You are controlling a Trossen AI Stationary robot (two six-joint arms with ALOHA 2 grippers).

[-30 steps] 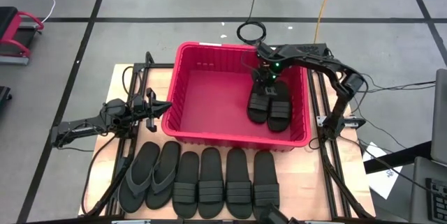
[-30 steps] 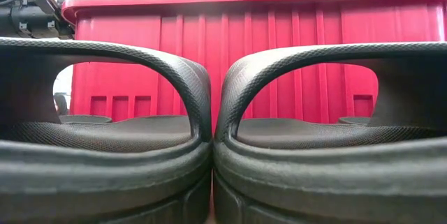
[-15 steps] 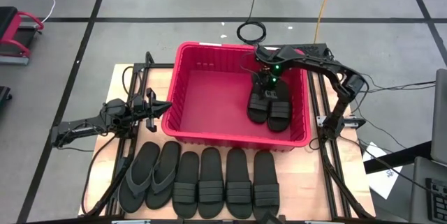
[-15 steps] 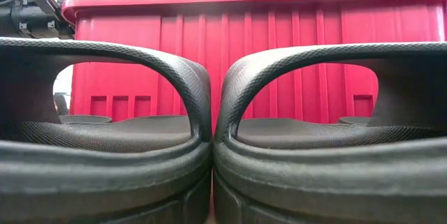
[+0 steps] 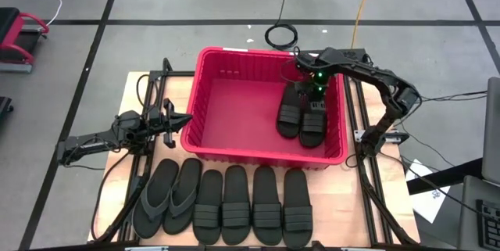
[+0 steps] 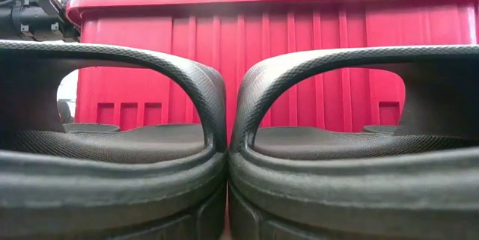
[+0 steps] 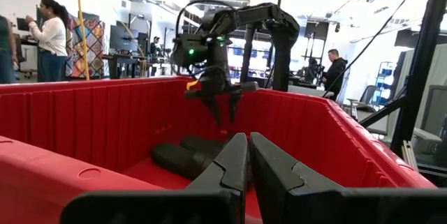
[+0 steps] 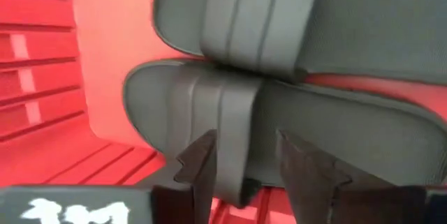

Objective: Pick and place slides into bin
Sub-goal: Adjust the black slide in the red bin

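Two black slides [image 5: 301, 118] with ribbed straps lie side by side on the floor of the red bin [image 5: 199, 95], at its right. My right gripper [image 5: 315, 93] hangs open above their far ends, fingers pointing down, clear of them in the left wrist view [image 7: 222, 116]. In the right wrist view the fingers [image 8: 199, 165] stand on either side of one slide's strap [image 8: 234, 119]. Several more slides [image 5: 234, 204] lie in a row on the table in front of the bin, two thong-strapped ones [image 5: 166, 196] at the left. My left gripper [image 5: 178, 120] waits shut, outside the bin's left wall.
The bin's left and middle floor [image 5: 234, 110] is bare. In the low view two of the slides [image 6: 112, 158] fill the foreground, with the bin's near wall [image 6: 262, 60] behind them. People stand in the room beyond the bin [image 7: 52, 35]. Cables lie on the floor behind the table [image 5: 280, 36].
My right gripper has gone a little toward the table's right edge above the two slides in the bin. The slides have stayed where they were.
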